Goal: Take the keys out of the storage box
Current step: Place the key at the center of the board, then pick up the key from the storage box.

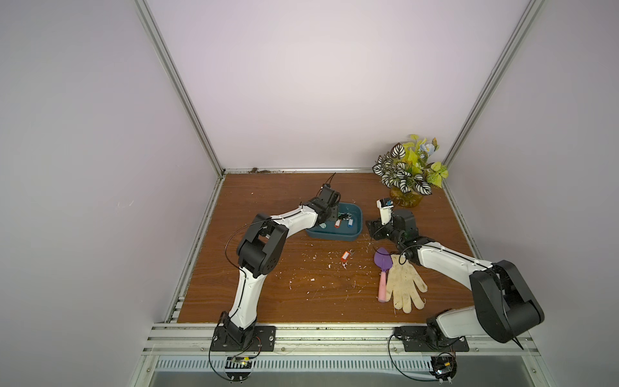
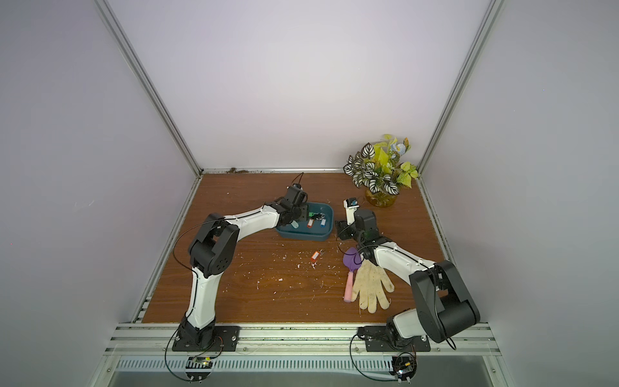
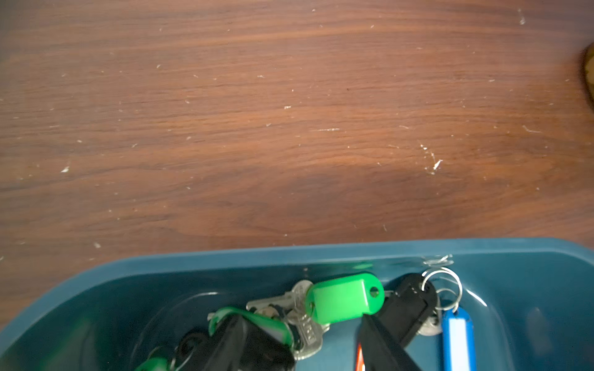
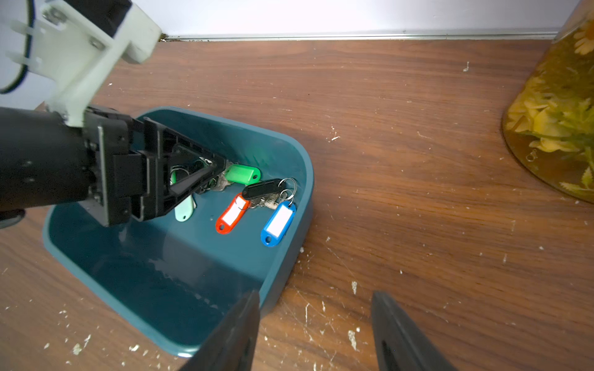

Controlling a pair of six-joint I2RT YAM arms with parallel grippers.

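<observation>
Amber plant pot (image 1: 406, 198), purple trowel (image 1: 383, 265) beside pale glove (image 1: 406, 285), wooden table (image 1: 301, 298)

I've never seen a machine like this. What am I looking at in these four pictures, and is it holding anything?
These are two robot arms, left and right, bolted to the edge of a wooden table. Each ends in a two-fingered gripper. Two pictures look down from overhead, side by side; the other two come from cameras on the arms' wrists. On the table are a teal storage box with tagged keys inside, one orange-tagged key lying outside it, a purple trowel, a glove and a potted plant. The left gripper reaches into the box, its fingers either side of a bunch of keys; whether it already pinches them I cannot tell. The right gripper hovers open and empty at the box's edge.
</observation>
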